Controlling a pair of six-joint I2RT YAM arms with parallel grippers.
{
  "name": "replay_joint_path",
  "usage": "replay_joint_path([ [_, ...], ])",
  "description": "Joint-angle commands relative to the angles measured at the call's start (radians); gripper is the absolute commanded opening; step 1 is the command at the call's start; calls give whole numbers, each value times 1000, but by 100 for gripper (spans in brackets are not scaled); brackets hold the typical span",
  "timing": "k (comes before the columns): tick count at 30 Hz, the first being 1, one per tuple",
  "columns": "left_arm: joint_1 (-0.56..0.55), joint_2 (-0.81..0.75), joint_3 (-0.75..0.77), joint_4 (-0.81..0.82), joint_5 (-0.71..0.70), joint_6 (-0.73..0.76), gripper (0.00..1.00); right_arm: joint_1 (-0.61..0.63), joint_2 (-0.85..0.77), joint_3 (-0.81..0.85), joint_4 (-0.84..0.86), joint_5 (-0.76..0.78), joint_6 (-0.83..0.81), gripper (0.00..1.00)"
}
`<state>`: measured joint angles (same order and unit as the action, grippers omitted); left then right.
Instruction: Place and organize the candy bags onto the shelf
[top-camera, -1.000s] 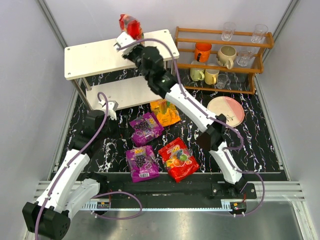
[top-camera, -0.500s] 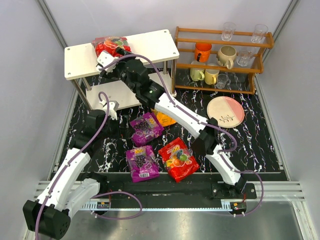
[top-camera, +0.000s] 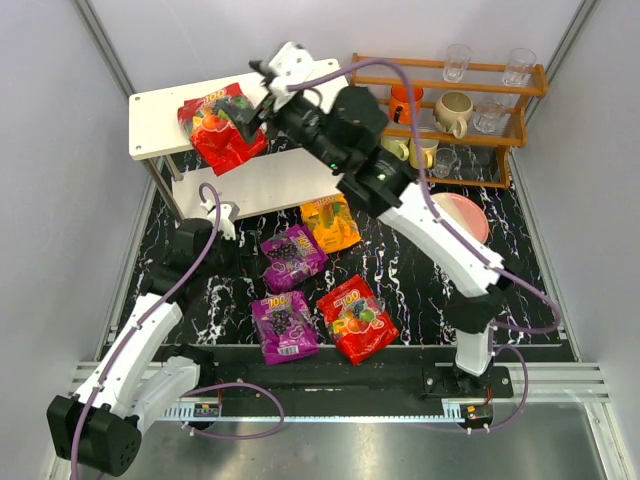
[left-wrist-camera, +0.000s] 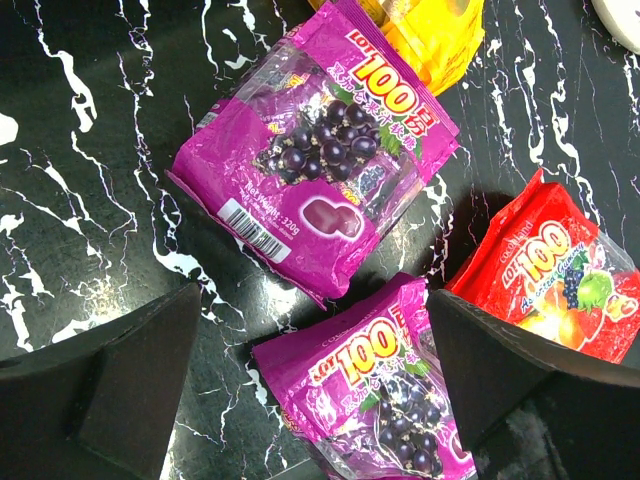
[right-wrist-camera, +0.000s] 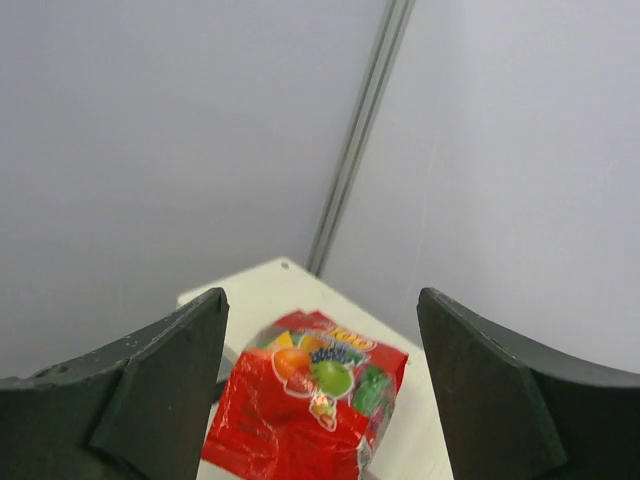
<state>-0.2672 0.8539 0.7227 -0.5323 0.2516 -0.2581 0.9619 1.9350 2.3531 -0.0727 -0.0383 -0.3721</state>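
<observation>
Stocking the shelf (top-camera: 160, 112): red bag (top-camera: 222, 130) lies upper left.
Right end effector (top-camera: 250, 108) gapes empty beside it; left end effector (left-wrist-camera: 312, 292), open, hovers over purple bags (left-wrist-camera: 315, 165), ready for pickup.

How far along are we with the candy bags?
Done: one red bag lies on the shelf's top board, overhanging its front edge. In hand: nothing; the right pincer is open near that bag, the left pincer open over the table. Left: two purple bags, the orange bag and the second red bag on the table.
</observation>
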Motion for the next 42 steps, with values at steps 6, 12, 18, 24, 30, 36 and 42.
replay_joint_path([
  [6, -3, -4, 32, 17, 17, 13, 99, -18, 27, 75, 24, 136, 96, 76],
  [12, -3, -10, 37, 18, 11, 10, 99, -41, 120, 147, -82, 129, 140, 78],
  [18, -4, -16, 35, 17, 2, 10, 99, -143, 266, 350, -223, 10, 366, 82],
  [24, -3, -13, 34, 17, 6, 10, 99, -186, 292, 348, -205, -60, 444, 83],
  [30, -3, -15, 35, 17, 3, 10, 99, -203, 320, 344, -197, -123, 515, 83],
  [36, -3, -13, 35, 18, 5, 10, 99, -201, 334, 325, -182, -195, 558, 83],
  [42, -3, -10, 34, 17, 6, 10, 99, -201, 358, 317, -197, -176, 556, 83],
])
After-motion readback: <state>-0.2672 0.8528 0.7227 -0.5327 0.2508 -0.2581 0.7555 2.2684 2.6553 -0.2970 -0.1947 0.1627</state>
